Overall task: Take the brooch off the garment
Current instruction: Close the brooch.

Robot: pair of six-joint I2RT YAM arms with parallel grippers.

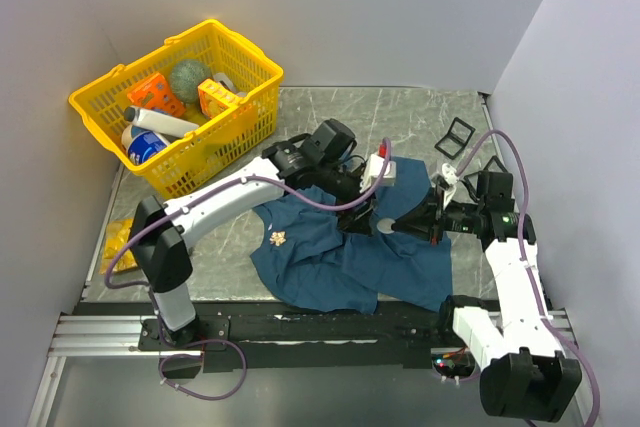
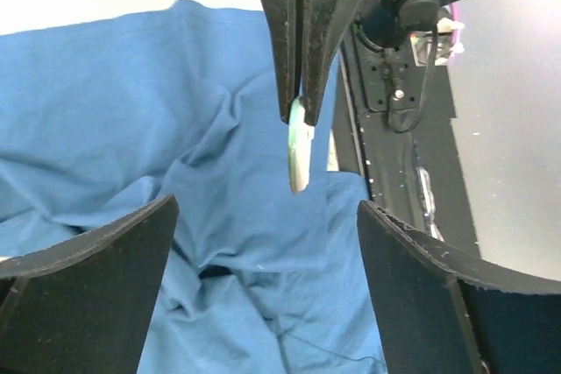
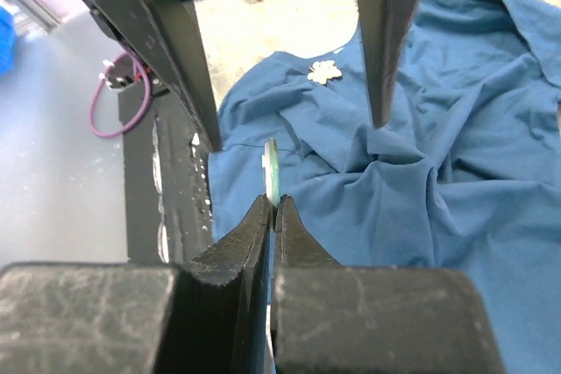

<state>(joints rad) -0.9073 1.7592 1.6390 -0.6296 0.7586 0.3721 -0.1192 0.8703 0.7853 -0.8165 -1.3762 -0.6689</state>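
The dark blue garment (image 1: pixel 330 262) lies wrinkled on the table in front of both arms. It fills part of the left wrist view (image 2: pixel 131 111) and part of the right wrist view (image 3: pixel 456 172). A small pale flower-shaped brooch (image 1: pixel 278 239) sits on its left part, also in the right wrist view (image 3: pixel 324 72). My right gripper (image 3: pixel 273 203) is shut on a thin pale-green flat piece (image 3: pixel 272 164), seen edge-on well above the cloth (image 2: pixel 300 151). My left gripper (image 2: pixel 267 208) is open and empty. It faces the right gripper's tips (image 2: pixel 298 102) with its fingers (image 3: pixel 386 41) either side.
A yellow basket (image 1: pixel 250 62) with bottles and boxes stands at the back left. Two small black frames (image 1: pixel 458 137) lie at the back right. A yellow packet (image 1: pixel 118 237) lies at the left edge. The black base rail (image 1: pixel 300 322) runs along the near edge.
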